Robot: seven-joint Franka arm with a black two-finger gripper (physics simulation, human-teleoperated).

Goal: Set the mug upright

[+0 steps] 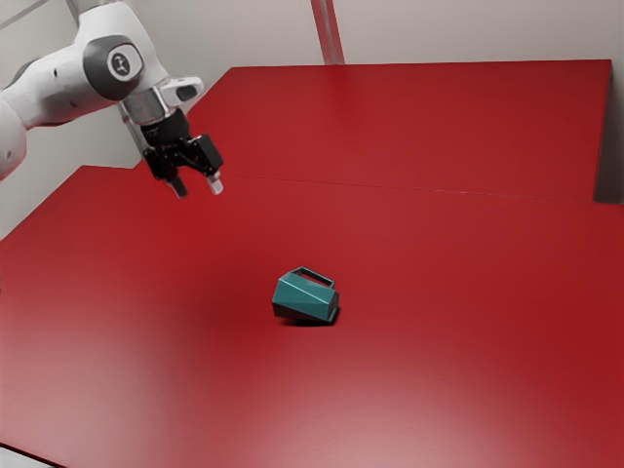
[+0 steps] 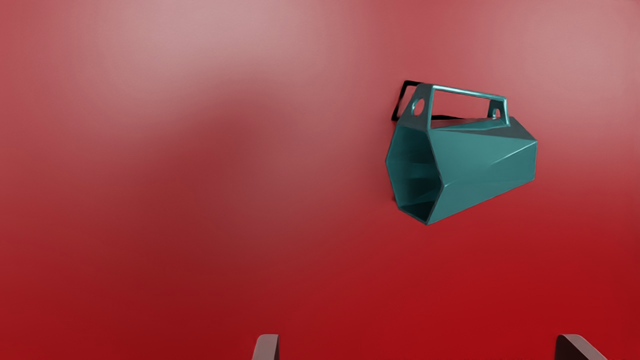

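1. My claw (image 1: 197, 188), one: two fingers (image 2: 266, 348), spread wide apart.
2. Mug (image 2: 480, 165), teal, one: lying on its side, below and ahead of my claw, well apart; one handle (image 2: 424, 95).
3. Tabletop (image 1: 439, 380), red: surrounding the mug, edges well away from it.

No readable text in these shots, folks
Closest thing is a round badge (image 1: 120, 64) on the white arm (image 1: 60, 90) in the exterior view, some dark little mark inside a pale ring, too small for me to make out, sorry.
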